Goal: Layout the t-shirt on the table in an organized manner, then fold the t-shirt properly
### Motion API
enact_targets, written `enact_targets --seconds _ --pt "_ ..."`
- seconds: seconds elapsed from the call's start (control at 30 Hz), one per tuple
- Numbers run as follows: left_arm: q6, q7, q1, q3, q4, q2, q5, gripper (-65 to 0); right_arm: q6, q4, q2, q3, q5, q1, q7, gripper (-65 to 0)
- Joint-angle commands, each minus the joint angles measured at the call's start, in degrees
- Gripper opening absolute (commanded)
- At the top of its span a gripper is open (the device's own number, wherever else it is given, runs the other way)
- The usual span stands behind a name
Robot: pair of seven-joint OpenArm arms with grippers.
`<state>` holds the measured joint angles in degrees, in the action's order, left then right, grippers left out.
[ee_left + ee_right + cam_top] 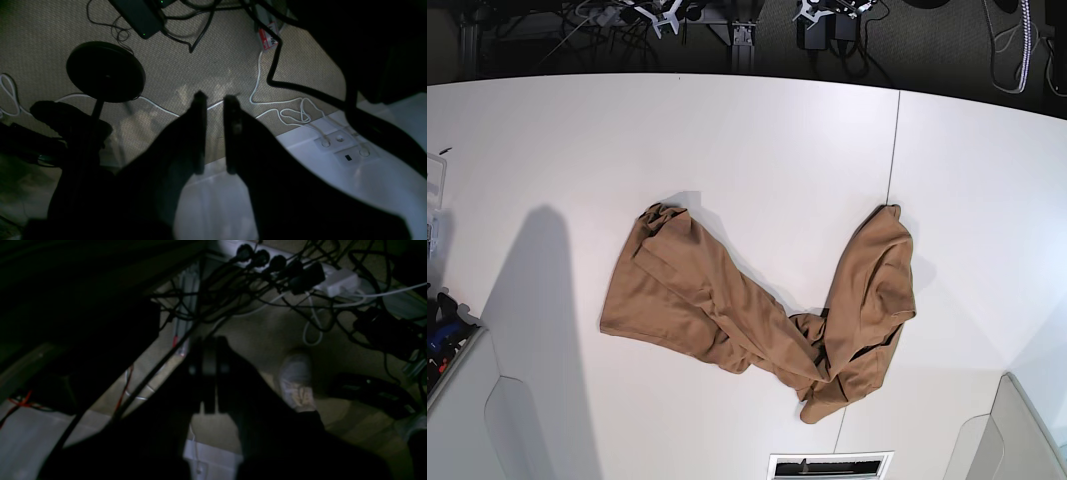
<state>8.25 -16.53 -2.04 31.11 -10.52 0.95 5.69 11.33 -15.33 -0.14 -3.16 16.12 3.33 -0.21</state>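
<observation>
The tan-brown cotton t-shirt lies twisted on the white worktop, unspread; left claw slightly parted, right claw closed, both empty.

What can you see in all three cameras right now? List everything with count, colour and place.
t-shirt: one, tan-brown, bunched in a rough V on the table's near middle, across the seam.
table: one, white, fills the base view; thin dark seam right of centre.
cables: several, white and black, on the beige carpet in both wrist views.
power strip: one, white, plugs in it, top of the right wrist view.
round base: one, black, on the carpet, left wrist view.
shoes: two, whitish, on the floor, right wrist view.
left gripper: black, slightly open, empty, beyond the table edge.
right gripper: black, shut, empty, over the floor.
</observation>
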Motion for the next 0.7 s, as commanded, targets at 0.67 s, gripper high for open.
enact_targets --seconds 0.67 --pt "0.6 5.9 -2.5 0.0 -0.6 1.2 -1.1 -55.1 0.5 -1.1 0.3 -0.1 -0.1 2.7 0.4 -65.0"
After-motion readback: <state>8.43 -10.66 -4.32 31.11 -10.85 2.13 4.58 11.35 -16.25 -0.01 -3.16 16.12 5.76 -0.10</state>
